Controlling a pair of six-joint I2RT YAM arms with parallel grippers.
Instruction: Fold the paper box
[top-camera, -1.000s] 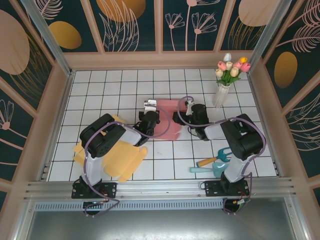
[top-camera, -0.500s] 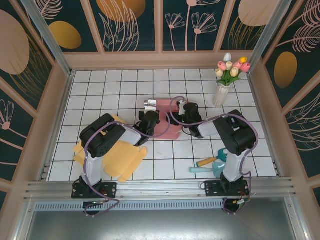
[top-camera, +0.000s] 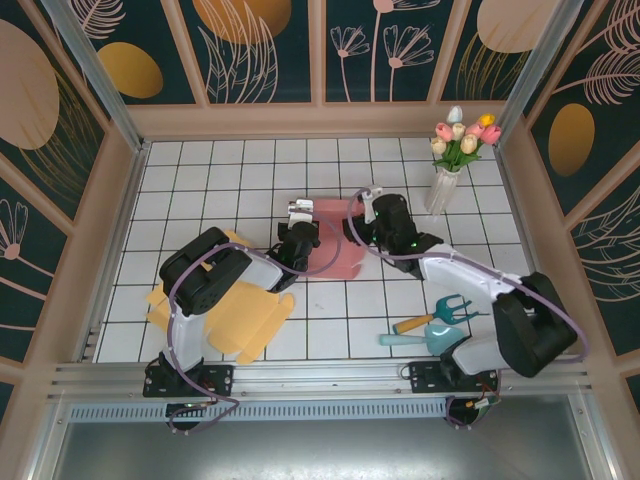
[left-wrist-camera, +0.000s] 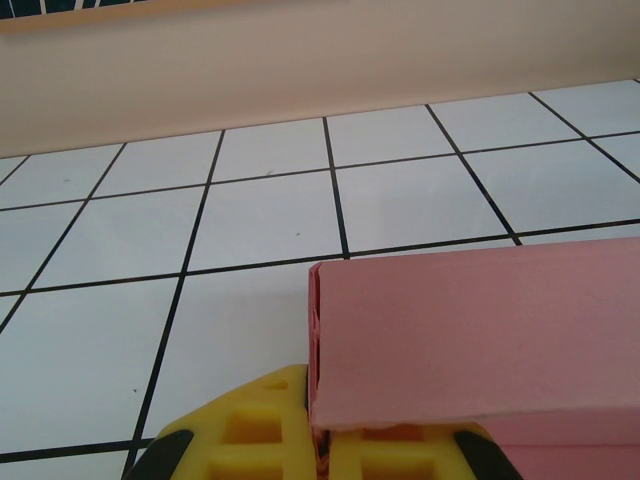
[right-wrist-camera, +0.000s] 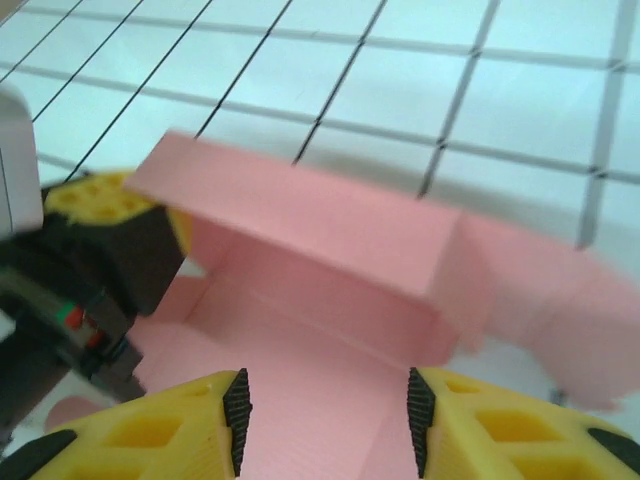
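Observation:
The pink paper box lies partly folded on the white tiled table, with one long wall standing. My left gripper sits at its left end. In the left wrist view its yellow fingers are shut on the edge of the pink wall. My right gripper is at the box's right side. In the right wrist view it stands open over the box floor, facing the raised wall, with nothing between its pads. The left gripper shows at the far end.
A flat yellow paper sheet lies under the left arm. A white vase of tulips stands at the back right. A small garden fork and a teal trowel lie near the right arm's base. Wooden walls enclose the table.
The right arm's elbow has swung out to the near right, while its gripper stayed at the box's right side. The left gripper has kept still, clamped on the wall.

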